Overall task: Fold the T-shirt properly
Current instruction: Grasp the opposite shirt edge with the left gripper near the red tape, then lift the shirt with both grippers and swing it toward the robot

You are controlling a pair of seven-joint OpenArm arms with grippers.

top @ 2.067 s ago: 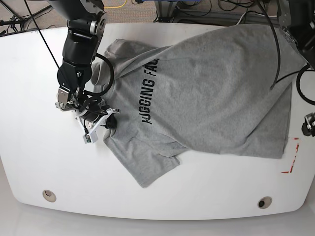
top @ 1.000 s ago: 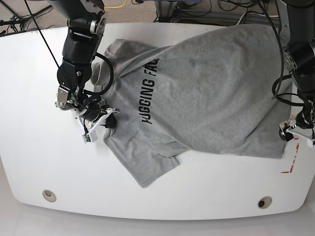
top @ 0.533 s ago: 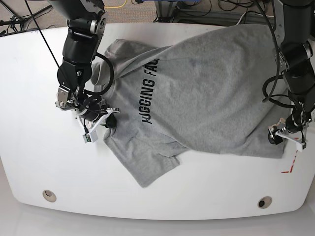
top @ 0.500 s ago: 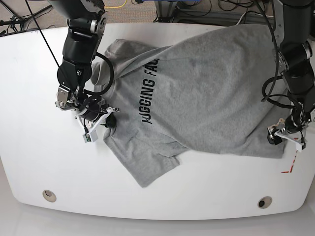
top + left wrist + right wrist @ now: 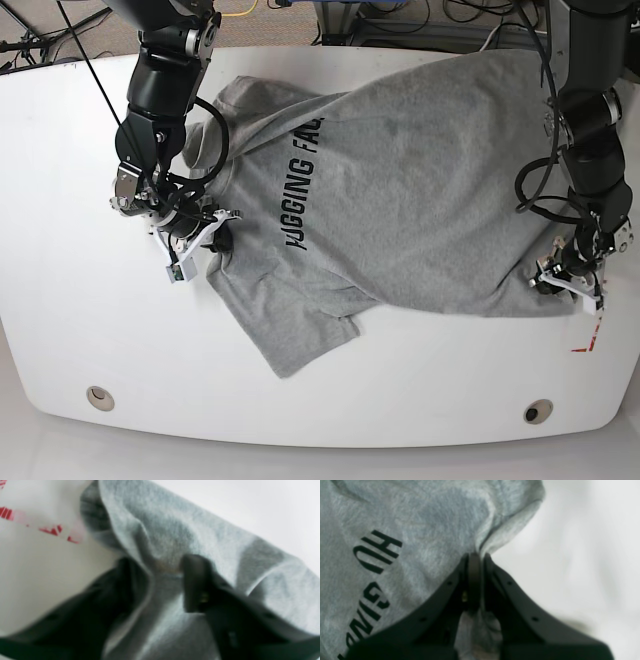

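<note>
While the T-shirt [image 5: 400, 180] lies spread across the white table [image 5: 70, 330], chest lettering [image 5: 298, 190] running up and down in the base view and the lower sleeve [image 5: 295, 330] trailing toward the near edge, I have both arms down on its opposite edges. My right gripper [image 5: 475, 557] sits at the shirt's edge on the base view's left [image 5: 205, 240], and its wrist camera shows the two dark fingers [image 5: 495, 580] pressed together with a ridge of grey fabric rising from between them, so I read it as clenched on the cloth, right beside the black letters. My left gripper [image 5: 162, 567] is at the hem corner on the base view's right [image 5: 562, 280], close to the red tape marks [image 5: 590, 335] on the table. In its wrist camera, which is blurred, the fingers [image 5: 195, 582] stand apart with a fold of grey fabric bunched between them; one finger presses into the cloth, but I cannot tell whether the pair is actually gripping it. The hem corner there is rumpled and lifted slightly off the white surface, with red marks [image 5: 52, 530] showing just beyond it.
</note>
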